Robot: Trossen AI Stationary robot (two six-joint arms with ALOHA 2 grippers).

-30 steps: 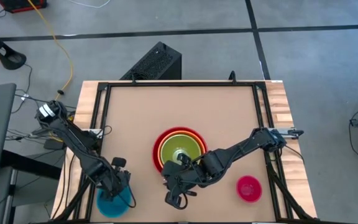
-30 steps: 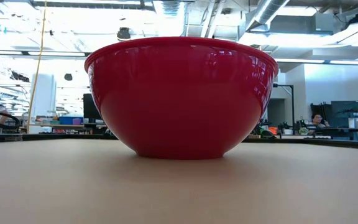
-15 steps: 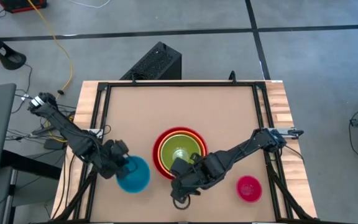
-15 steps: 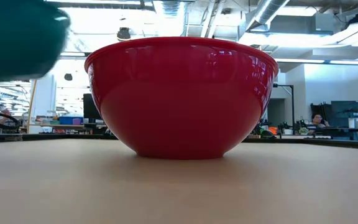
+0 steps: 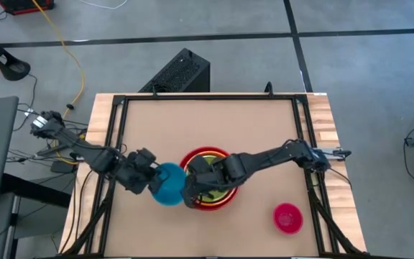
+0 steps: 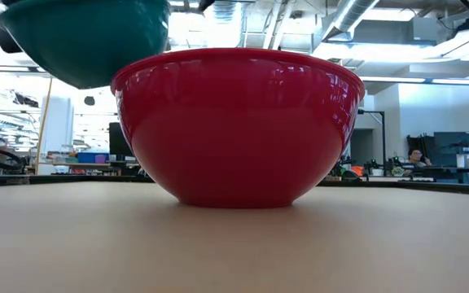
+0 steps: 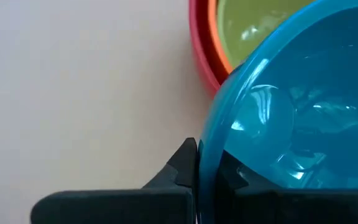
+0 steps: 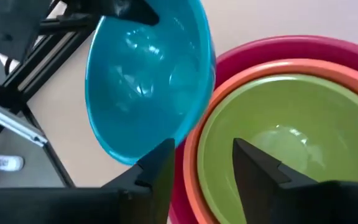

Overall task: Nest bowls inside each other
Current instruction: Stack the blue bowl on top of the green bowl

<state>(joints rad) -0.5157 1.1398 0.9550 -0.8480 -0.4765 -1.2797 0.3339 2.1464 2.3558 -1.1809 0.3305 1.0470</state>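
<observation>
The red bowl (image 5: 208, 152) stands on the table near its middle, with the orange bowl (image 8: 291, 67) and the olive green bowl (image 8: 278, 143) nested in it. A light blue bowl (image 5: 167, 184) hangs in the air just left of this stack, and my left gripper (image 5: 149, 180) is shut on it. My right gripper (image 5: 192, 193) stands open over the stack's near-left rim, one finger in the air above the green bowl and one above the rims beside it. The small magenta bowl (image 5: 287, 217) sits on its base at the near right. My left gripper pinches the blue bowl's rim (image 7: 205, 149) on the side toward the table's left, with one finger (image 7: 184, 167) outside the wall and one inside. The fingers come slanting down from the left. The bowl is lifted clear (image 6: 88, 41), opening up and slightly tilted. My right gripper: its fingers do not touch the nested rims.
Black frame rails (image 5: 121, 129) run along the table's edges. A black box (image 5: 182, 72) stands beyond the far edge. Bare tabletop (image 5: 207, 122) lies across the far half and at the near left.
My left gripper has risen from the near-left corner and gone right, toward the red stack. It has rolled at the wrist, and the blue bowl has come up off the table with it. My right gripper has moved from the near table edge toward the far side, over the stack's rim.
</observation>
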